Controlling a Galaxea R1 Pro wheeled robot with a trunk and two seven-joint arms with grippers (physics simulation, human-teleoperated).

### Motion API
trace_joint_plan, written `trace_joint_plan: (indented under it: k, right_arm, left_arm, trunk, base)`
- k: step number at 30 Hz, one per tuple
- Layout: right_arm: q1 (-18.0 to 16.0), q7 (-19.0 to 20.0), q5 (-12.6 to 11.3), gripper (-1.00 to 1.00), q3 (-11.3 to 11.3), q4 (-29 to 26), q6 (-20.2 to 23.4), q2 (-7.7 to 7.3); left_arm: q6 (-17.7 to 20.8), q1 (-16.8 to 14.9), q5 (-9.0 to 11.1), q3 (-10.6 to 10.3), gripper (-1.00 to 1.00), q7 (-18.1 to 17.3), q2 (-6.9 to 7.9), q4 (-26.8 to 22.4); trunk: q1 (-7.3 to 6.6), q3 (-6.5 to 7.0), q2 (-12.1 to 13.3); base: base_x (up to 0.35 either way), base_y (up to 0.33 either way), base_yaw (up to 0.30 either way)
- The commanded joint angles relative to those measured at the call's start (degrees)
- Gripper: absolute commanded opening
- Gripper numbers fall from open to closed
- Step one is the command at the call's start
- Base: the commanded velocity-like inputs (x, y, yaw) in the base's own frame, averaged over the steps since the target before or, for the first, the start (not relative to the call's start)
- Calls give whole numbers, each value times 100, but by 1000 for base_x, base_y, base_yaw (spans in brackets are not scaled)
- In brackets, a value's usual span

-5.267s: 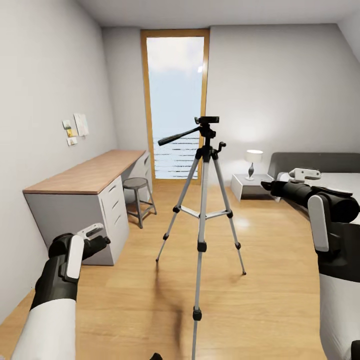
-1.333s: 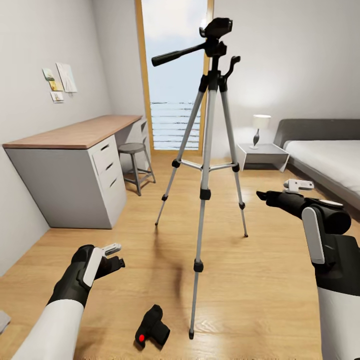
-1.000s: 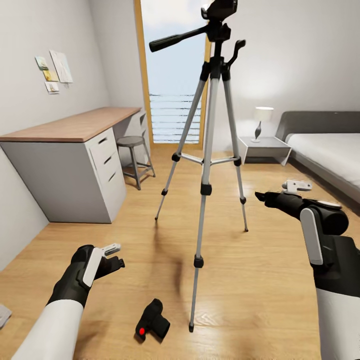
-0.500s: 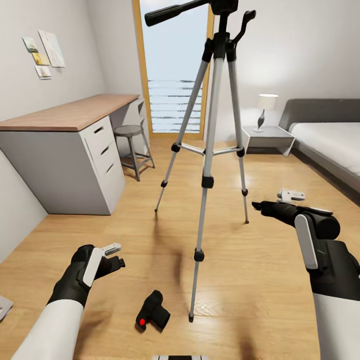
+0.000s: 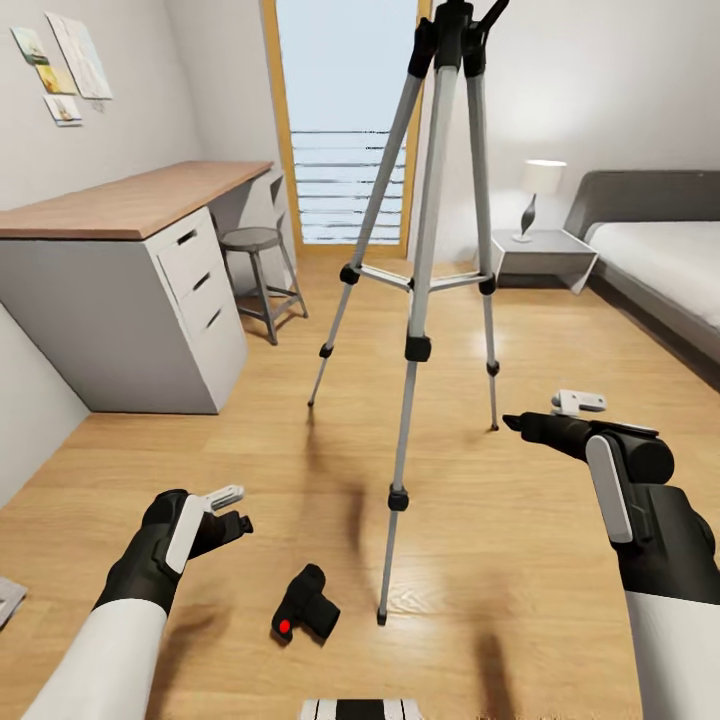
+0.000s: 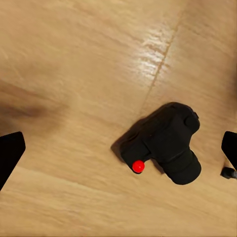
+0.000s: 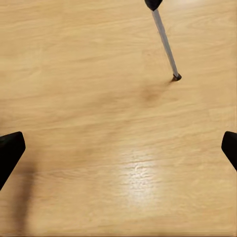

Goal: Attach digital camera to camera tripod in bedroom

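Head view. The digital camera (image 5: 304,616) lies on the wood floor (image 5: 520,560), tipped so that its red button (image 5: 284,627) faces upward. It rests just beside the near foot of the camera tripod (image 5: 420,300), which stands upright ahead of the robot with its head cut off by the frame. The left tool (image 5: 226,510) hovers above the floor with the camera below it and a little toward the robot's right and rear; its two fingers stand apart and hold nothing. The right tool (image 5: 545,415) hangs on the far side of the tripod's near leg, well apart from the camera, also empty. The left arm is judged the nearer one for the pick-up.

Left wrist view. The camera (image 6: 165,143) sits between the two dark fingertips (image 6: 10,153) but off-centre, closer to one finger; the jaws are spread wide. Its long axis, from red button to the opposite end of the body, runs obliquely to the line joining the fingers, so a wrist turn and a descent are likely needed.

Right wrist view. A tripod leg and foot (image 7: 176,76) stand on bare floor ahead of the widely spread, empty tool.
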Motion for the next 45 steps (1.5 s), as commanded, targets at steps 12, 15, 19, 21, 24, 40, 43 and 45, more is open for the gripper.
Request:
trace_joint_plan:
  k: [12,15,19,21,24,40,43,45]
  right_arm:
    - [-2,-3,4,100,-12,22,30,-11]
    - [-4,-3,6,100,-12,19,30,-12]
    - [-7,-3,11,100,-12,17,30,-14]
    - [-6,-3,16,100,-12,17,28,-16]
    - [-5,-1,24,100,-12,17,24,-13]
    - [-10,-1,29,100,-12,8,21,-13]
    - [-10,-2,29,100,-12,8,21,-12]
    - [-8,-2,29,100,-12,8,21,-12]
  left_arm:
    - [19,35,0,-89,100,40,11,-79]
    - [19,36,1,-99,100,42,13,-80]
    - [19,37,3,-106,100,43,14,-77]
    - [19,37,4,-106,100,44,15,-75]
    - [19,37,7,-107,100,44,18,-73]
    - [19,37,-2,-133,100,44,42,-72]
    - [19,37,-3,-133,100,44,42,-69]
    - [19,37,-7,-133,100,44,42,-67]
  trunk:
    - [-2,-5,-2]
    - [-2,-5,-2]
    - [-2,-5,-2]
    - [-2,-5,-2]
    - [-2,-5,-2]
    - [-2,-5,-2]
    - [-2,-5,-2]
    - [-2,-5,-2]
  base:
    - [0,57,-225]
    - [0,263,-261]
    - [0,298,-262]
    - [7,312,-263]
    - [7,318,-263]
    - [26,260,-264]
    - [18,62,-264]
    - [12,41,-264]
